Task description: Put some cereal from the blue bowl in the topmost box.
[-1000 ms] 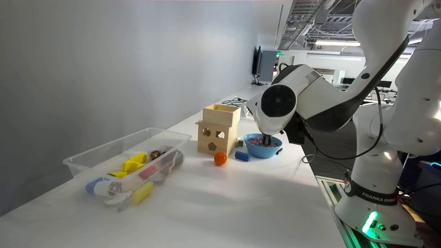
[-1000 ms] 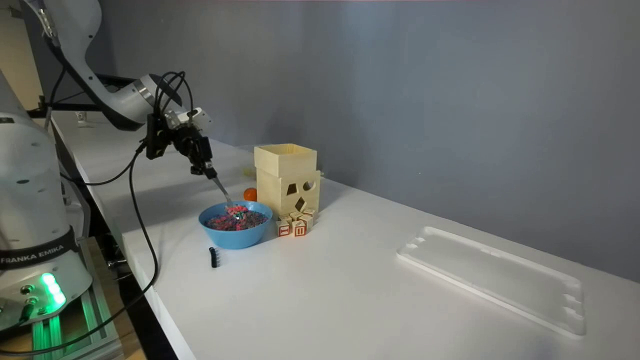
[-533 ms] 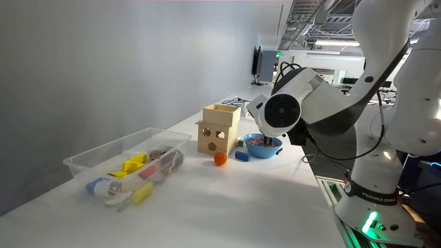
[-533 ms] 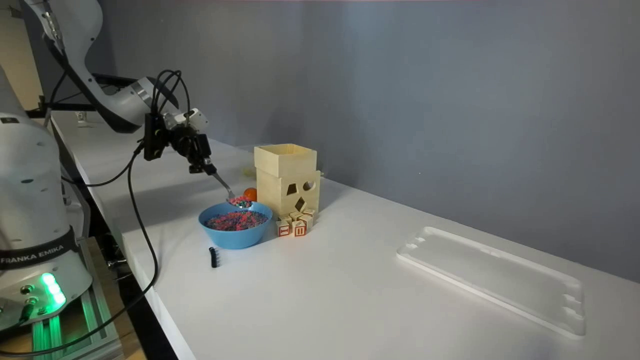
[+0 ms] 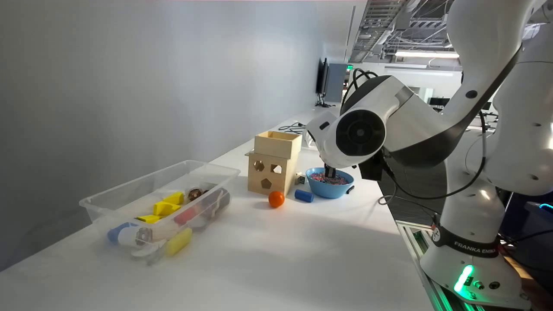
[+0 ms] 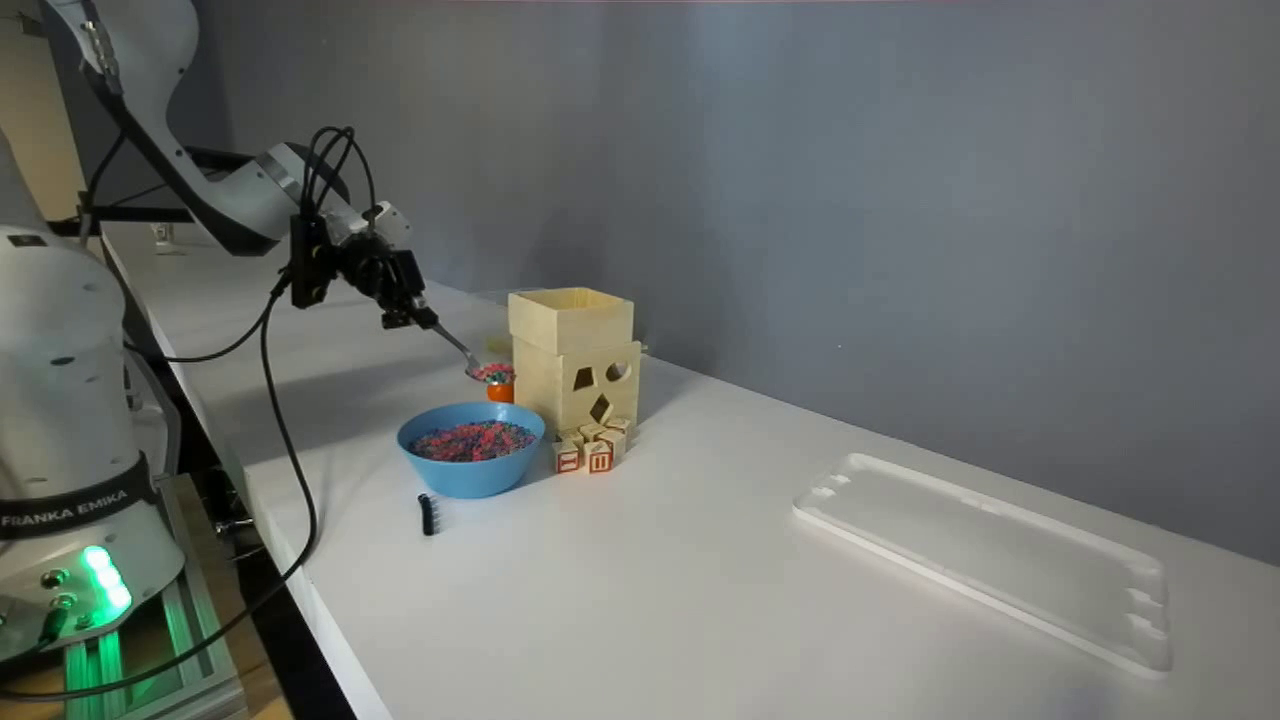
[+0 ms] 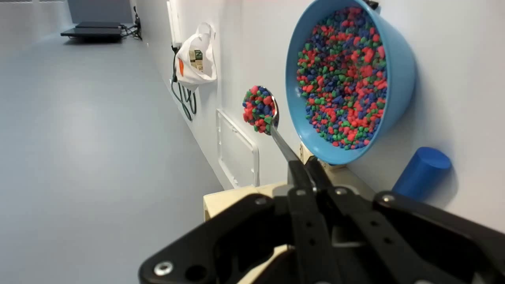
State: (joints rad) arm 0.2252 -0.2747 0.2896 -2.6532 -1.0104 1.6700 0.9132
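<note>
The claw [image 6: 425,318] pinches a downward-slanting spoon [image 7: 283,144], its cereal [image 7: 258,109] beside and lower than the topmost box [image 6: 572,328], so a lift seems needed.

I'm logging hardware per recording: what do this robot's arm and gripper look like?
The Franka Emika Panda arm is white and rounded, with black trim and a dark round joint cap. A black base band reads FRANKA EMIKA in white, above a green light. The black Robotiq gripper has slim fingers and silver screws. Black cables run outside.
</note>
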